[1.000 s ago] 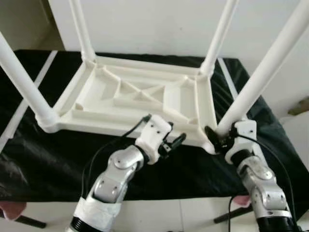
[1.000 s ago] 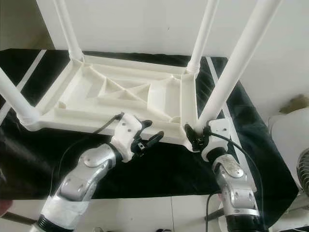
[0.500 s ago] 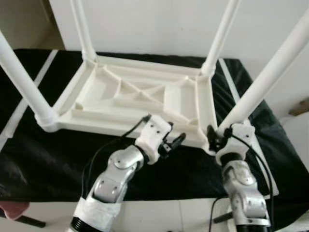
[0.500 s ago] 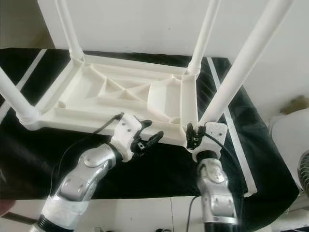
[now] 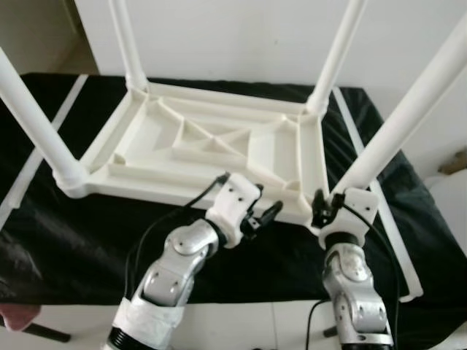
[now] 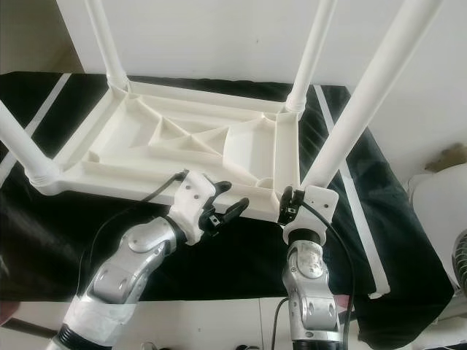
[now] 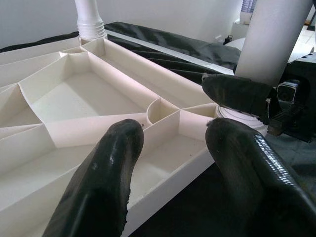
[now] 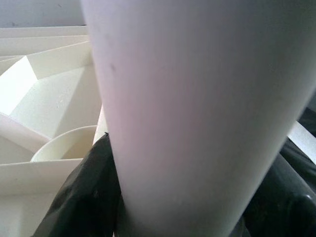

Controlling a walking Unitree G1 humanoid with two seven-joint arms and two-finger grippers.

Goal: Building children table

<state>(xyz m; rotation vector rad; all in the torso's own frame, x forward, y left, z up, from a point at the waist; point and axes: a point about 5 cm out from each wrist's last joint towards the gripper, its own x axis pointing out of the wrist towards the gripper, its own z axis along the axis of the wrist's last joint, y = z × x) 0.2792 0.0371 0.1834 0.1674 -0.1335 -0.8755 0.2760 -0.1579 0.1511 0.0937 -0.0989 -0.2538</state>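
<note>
A white plastic children's table point(image 5: 204, 146) lies upside down on a black-covered work table point(image 5: 66, 233), its four legs pointing up. My right gripper point(image 5: 328, 208) is shut on the base of the near right leg point(image 5: 398, 131), where it meets the corner socket. The right wrist view shows this leg point(image 8: 197, 98) up close, with a black finger point(image 8: 84, 197) on each side. My left gripper point(image 6: 232, 197) is open just in front of the table's near rim, left of that corner. In the left wrist view, its fingers point(image 7: 108, 177) hang over the ribbed underside point(image 7: 74, 98).
White tape strips point(image 5: 387, 219) run along the black cover on both sides. The near left leg point(image 5: 33, 117) and the two far legs point(image 5: 128, 44) rise high around the work space. A white wall stands behind, and a white rounded object point(image 6: 438, 211) sits at the right.
My right forearm has swung left and now stands almost straight below its gripper, uncovering the white strip on the right. The gripper stays on the leg base. The left arm is still.
</note>
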